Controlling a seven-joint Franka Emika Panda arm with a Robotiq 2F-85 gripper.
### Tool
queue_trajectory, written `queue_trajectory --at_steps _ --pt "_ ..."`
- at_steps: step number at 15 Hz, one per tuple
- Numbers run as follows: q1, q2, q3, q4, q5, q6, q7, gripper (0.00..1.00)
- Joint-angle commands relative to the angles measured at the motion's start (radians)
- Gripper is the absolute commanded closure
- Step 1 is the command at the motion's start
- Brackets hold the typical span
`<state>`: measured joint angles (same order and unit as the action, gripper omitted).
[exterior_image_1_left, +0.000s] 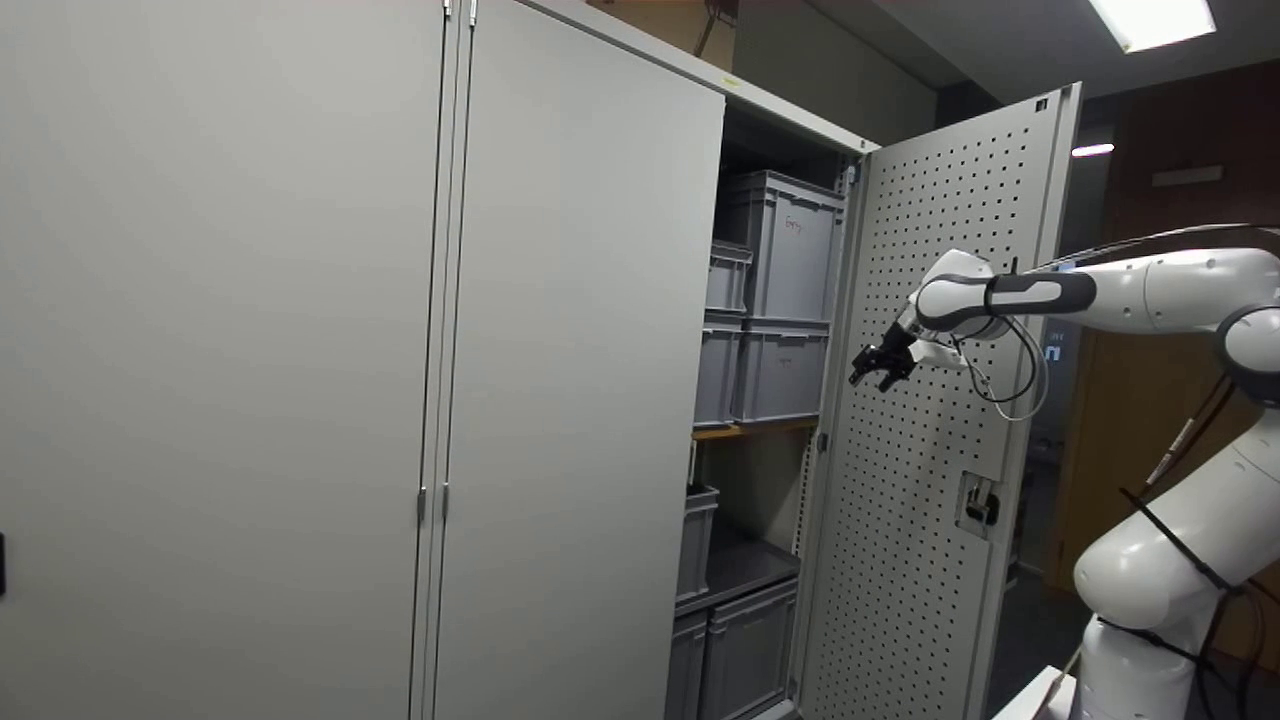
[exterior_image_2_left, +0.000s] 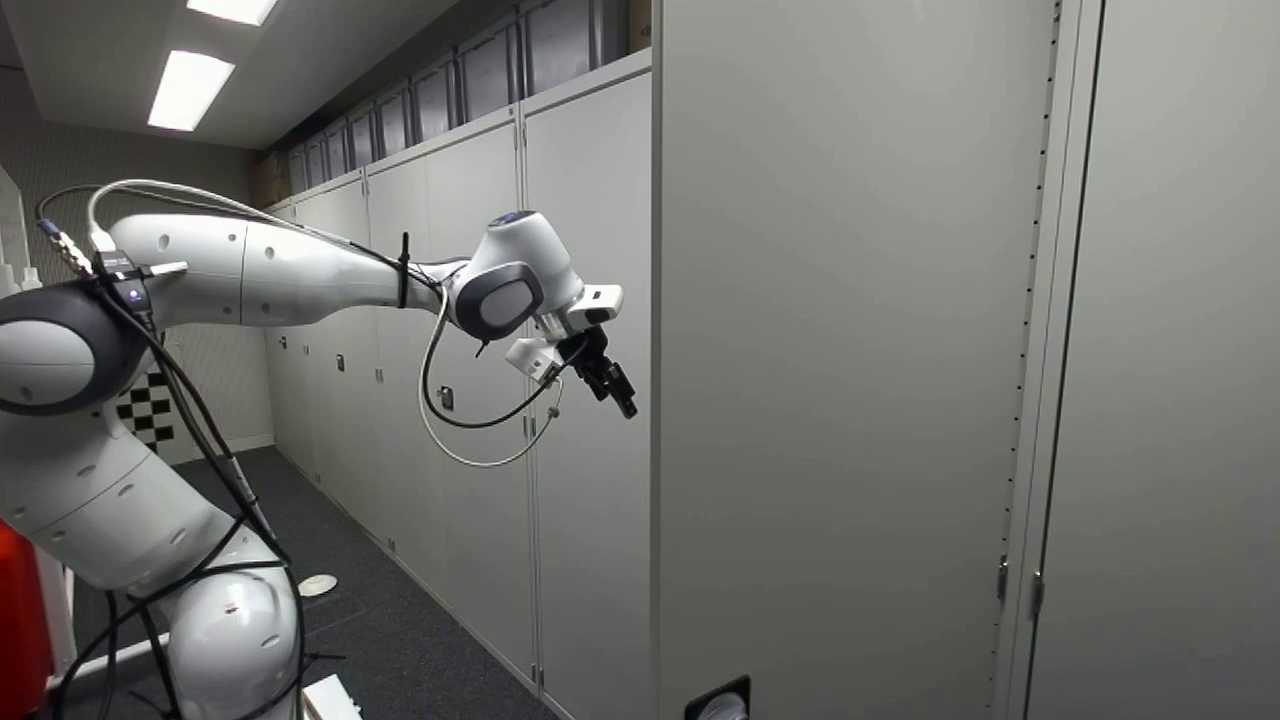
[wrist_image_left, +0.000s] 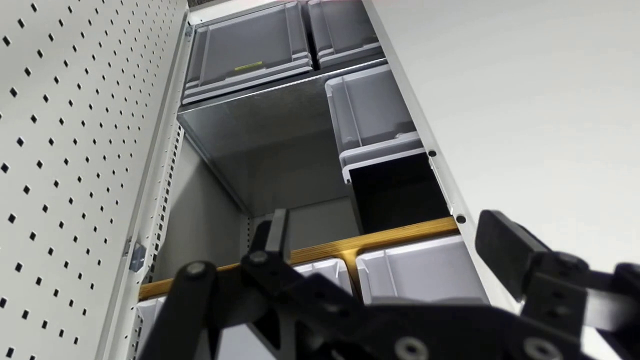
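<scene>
The black two-fingered gripper (wrist_image_left: 387, 227) is spread wide; grey plastic bins (wrist_image_left: 245, 45), wrist-view top, are hidden in an exterior view by a grey-metal door (exterior_image_2_left: 850, 330).

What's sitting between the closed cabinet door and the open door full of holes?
Grey bins on shelves; an exterior view and the wrist view both show them there.

Ceiling lights (exterior_image_2_left: 190, 90) (lit) — checkered board (exterior_image_2_left: 147, 409)

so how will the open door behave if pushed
The open door is probably stiff, looking like flat perforated metal. It would likely swing rather than slide, since one edge meets the cabinet. Being tall, it may feel heavy.
</scene>
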<state>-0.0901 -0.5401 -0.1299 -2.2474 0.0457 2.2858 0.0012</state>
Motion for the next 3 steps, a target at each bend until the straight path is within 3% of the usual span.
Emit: queue_trajectory --at_steps 1,3 --pt "-0.005 0.001 0.004 0.003 0.004 -0.004 -0.003 0.0" --pt "-0.005 0.001 0.004 0.003 0.004 -0.004 -0.003 0.0"
